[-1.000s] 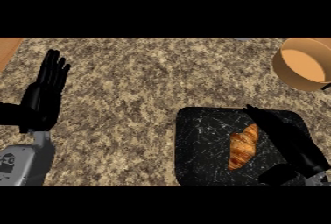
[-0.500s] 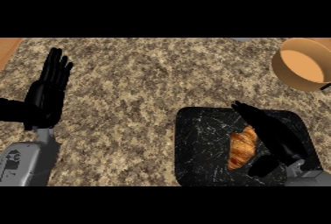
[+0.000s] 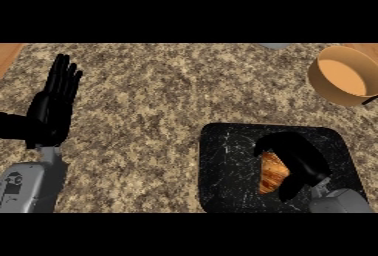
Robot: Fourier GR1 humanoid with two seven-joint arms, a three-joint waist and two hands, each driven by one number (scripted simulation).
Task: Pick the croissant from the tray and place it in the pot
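A golden-brown croissant (image 3: pixel 271 174) lies on the black tray (image 3: pixel 229 170) at the lower right. My right hand (image 3: pixel 299 160) is over it, fingers curled down round its upper end and right side, hiding much of it. The tan pot (image 3: pixel 343 75) stands at the upper right, apart from the tray, with nothing visible inside. My left hand (image 3: pixel 52 107) rests at the left edge, fingers straight and pointing up, holding nothing.
The speckled granite counter (image 3: pixel 170 100) spreads between the left hand and the tray. A dark handle stub (image 3: pixel 369 100) sticks out at the pot's lower right. A grey object shows at the top edge (image 3: pixel 275 45).
My right hand has moved left over the croissant and its fingers have curled down round it. The croissant, tray, pot and left hand have stayed in place.
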